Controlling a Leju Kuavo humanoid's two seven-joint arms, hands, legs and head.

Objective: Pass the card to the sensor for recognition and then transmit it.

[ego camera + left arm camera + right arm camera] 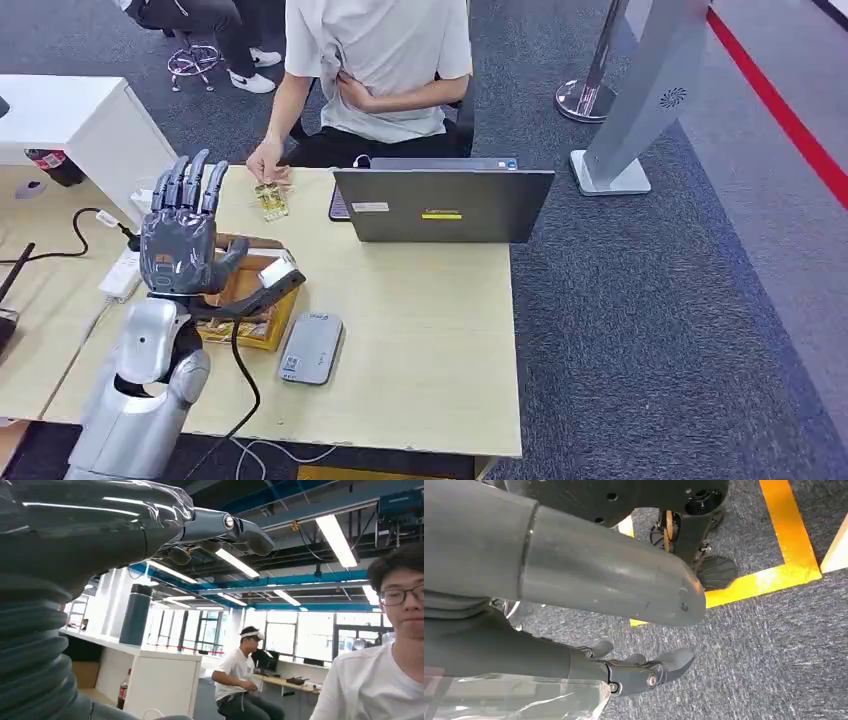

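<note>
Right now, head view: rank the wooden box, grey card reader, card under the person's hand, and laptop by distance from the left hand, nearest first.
1. Wooden box: directly below and behind the raised left hand, partly hidden by it.
2. Grey card reader: on the table beside the box, on its right.
3. Card: farther up the table, under the person's hand. Too close to call against the reader.
4. Laptop: far right, at the table's far edge.

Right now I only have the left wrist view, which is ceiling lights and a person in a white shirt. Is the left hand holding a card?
Observer: No. The head view shows the left hand raised over the pale wooden desk, fingers spread, holding nothing.
Operator: Where is the card?
Observer: A small yellowish card-like item lies on the desk at the seated person's hand.
Operator: And the sensor?
Observer: A flat grey rounded reader, probably the sensor, lies flat beside the left arm.
</note>
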